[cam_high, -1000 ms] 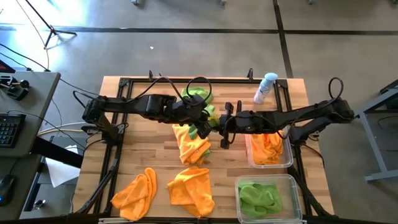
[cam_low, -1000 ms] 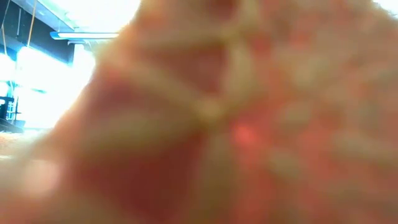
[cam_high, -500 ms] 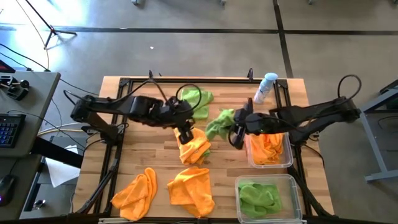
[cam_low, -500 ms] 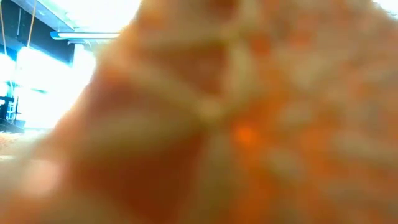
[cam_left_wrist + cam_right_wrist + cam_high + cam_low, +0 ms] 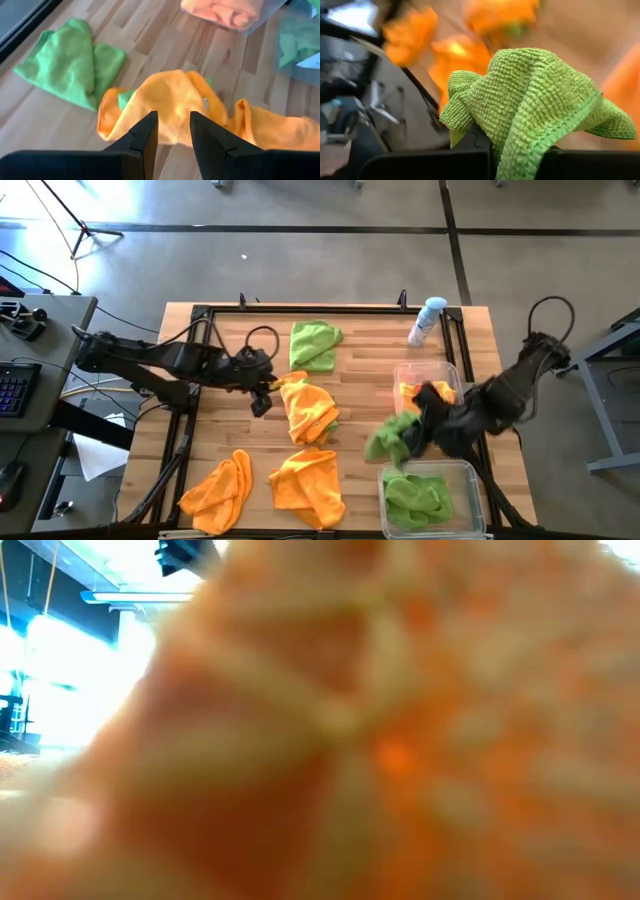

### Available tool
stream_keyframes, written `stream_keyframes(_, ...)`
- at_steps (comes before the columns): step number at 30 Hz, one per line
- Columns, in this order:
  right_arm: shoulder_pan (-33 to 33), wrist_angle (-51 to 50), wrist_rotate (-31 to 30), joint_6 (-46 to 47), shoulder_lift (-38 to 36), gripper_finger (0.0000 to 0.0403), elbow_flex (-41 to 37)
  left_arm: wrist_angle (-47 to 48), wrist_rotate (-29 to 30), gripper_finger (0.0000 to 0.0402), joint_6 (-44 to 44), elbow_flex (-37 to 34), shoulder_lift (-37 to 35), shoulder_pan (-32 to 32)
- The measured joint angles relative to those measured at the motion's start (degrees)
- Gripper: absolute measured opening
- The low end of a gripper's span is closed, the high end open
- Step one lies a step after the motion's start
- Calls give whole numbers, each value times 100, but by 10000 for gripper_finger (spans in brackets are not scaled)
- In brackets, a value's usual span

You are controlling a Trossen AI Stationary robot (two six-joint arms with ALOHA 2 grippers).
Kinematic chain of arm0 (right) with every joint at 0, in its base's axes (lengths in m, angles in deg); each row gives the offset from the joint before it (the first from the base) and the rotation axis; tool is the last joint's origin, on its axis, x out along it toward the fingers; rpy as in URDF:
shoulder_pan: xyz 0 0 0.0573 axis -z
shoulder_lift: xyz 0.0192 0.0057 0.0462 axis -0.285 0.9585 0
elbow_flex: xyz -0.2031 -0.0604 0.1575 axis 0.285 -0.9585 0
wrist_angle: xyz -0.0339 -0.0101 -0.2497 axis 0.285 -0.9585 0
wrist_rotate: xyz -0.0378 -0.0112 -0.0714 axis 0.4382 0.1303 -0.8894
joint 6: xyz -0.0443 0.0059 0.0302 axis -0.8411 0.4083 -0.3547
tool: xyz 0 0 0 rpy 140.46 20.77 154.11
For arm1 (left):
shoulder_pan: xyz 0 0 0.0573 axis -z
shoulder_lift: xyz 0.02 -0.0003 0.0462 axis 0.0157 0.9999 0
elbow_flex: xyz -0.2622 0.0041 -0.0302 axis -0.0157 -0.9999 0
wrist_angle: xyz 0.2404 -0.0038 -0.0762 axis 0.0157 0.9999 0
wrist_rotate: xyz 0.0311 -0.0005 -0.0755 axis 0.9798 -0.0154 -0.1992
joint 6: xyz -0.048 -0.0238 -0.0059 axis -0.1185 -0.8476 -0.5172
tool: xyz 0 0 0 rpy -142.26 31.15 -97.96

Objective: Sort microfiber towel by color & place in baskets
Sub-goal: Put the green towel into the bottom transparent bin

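My right gripper [image 5: 417, 430] is shut on a lime green microfiber towel [image 5: 388, 440], held in the air just beyond the clear basket of green towels [image 5: 478, 492] and beside the clear basket of orange towels [image 5: 432, 369]. In the right wrist view the green towel [image 5: 530, 95] drapes over the fingers. My left gripper [image 5: 262, 398] is open and empty at the left of the orange towel pile [image 5: 310, 408]; its fingertips [image 5: 173, 116] point at that pile [image 5: 175, 102]. Another green towel [image 5: 315, 343] lies flat toward the far edge. Two orange towels [image 5: 220, 480] [image 5: 308, 480] lie near the near edge. My right gripper holds the lime green towel by a bunched part [image 5: 512, 135]; the cloth falls over the fingers and hides the place of contact. The towel is lifted clear of the table and hangs slack beside the gripper, toward the table's left [image 5: 380, 445].
A white-and-blue spray bottle [image 5: 428, 320] stands at the far right of the table. A black frame rail [image 5: 300, 309] runs round the tabletop. An orange cloth [image 5: 380, 740] fills the low view right in front of the camera.
My right gripper has taken the green towel from my left gripper in the air and carried it right and toward the near edge, to the green basket. My left gripper has pulled back leftward from the orange pile, which stays on the table.
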Motion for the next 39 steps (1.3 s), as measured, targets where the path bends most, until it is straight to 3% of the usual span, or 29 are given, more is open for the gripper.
stream_keyframes(6, -717, -125, 1189, 1991, 689, 3, 4, -211, -155, 99, -81, -728, -712, -11)
stream_keyframes(14, -1516, 92, 1762, 3806, 1109, 3, 4, -443, -556, 99, 228, -1067, -1064, -209)
stream_keyframes(20, -1605, -57, 2620, 3892, 1424, 3, 4, -644, -777, 99, 321, -1068, -1064, -313)
stream_keyframes(31, -1579, -646, 2225, 3620, 2250, 25, 4, -673, -860, 99, 214, -1068, -1062, -313)
stream_keyframes(39, -1579, -250, 2128, 3726, 2875, 27, 4, -675, -859, 99, 15, -1068, -1062, -313)
